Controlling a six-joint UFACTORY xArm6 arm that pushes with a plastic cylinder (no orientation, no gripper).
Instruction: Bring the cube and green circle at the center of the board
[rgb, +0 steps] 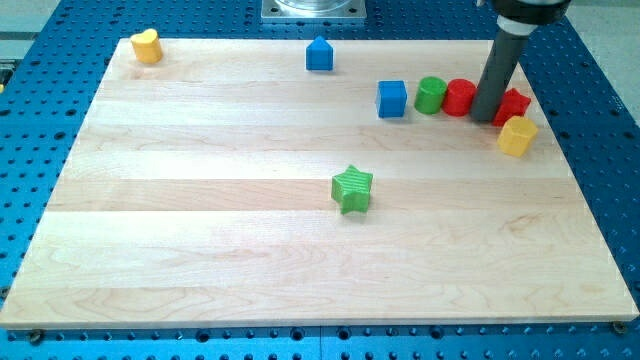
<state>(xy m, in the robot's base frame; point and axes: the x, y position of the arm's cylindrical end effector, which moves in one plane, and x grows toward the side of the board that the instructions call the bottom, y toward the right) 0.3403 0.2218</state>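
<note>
**A:** Where is the arm standing?

**B:** It comes down from the view's top right as a dark, nearly upright rod. My tip (485, 118) sits on the board (200, 250) between the red cylinder (460, 97) on its left and another red block (514, 104) on its right — touching or just beside both; I cannot tell which. That second red block is partly hidden by the rod, so its shape is unclear.

**A:** Is the hand spread or pinching?

**B:** There is no hand to spread or pinch — only the plain rod, holding nothing.

**A:** And the task's pieces?

**B:** The blue cube (392, 98) and the green circle (431, 95) lie in the upper right part of the board, in a row left of the red cylinder. The green circle touches the red cylinder; the cube is just beside the circle with a small gap.

**A:** Anything else on the board?

**B:** A green star (352, 189) near the middle, a yellow block (517, 136) below the tip's right, a blue house-shaped block (319, 54) at the top, and a yellow heart (147, 46) in the top left corner.
</note>
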